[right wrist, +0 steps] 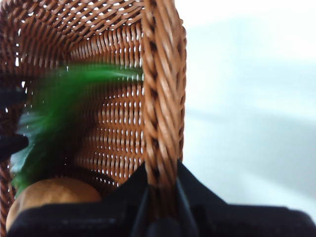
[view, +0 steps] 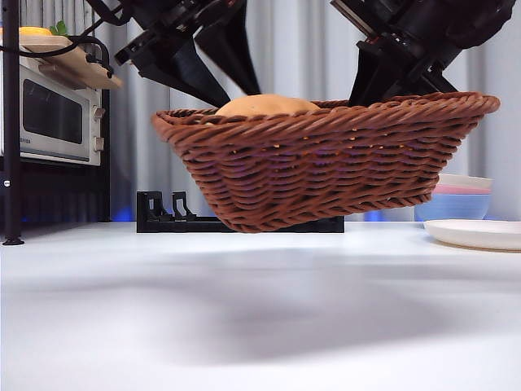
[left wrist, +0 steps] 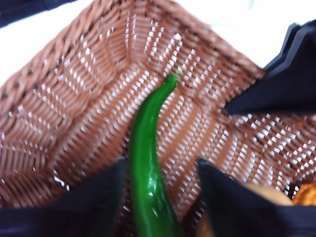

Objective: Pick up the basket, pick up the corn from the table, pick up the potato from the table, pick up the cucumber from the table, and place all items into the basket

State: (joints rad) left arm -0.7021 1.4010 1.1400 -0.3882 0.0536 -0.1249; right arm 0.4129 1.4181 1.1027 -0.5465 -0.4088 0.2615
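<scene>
Two grippers: the right gripper (right wrist: 160, 197) clamps the brown woven wicker basket's (view: 326, 163) braided rim; the left gripper (left wrist: 160, 197) stands spread around the glossy green curved cucumber (left wrist: 148, 163).

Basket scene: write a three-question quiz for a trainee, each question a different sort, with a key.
1. True or false: the basket rests flat on the table.
2. Which gripper is clamped on the basket's rim? A) the left gripper B) the right gripper C) neither
3. Fill in: the green vegetable between the left gripper's open jaws, over the basket's inside, is the ____.

Key
1. False: the basket hangs tilted above the table.
2. B: the right wrist view shows its jaws shut on the braided rim.
3. Cucumber.
</scene>
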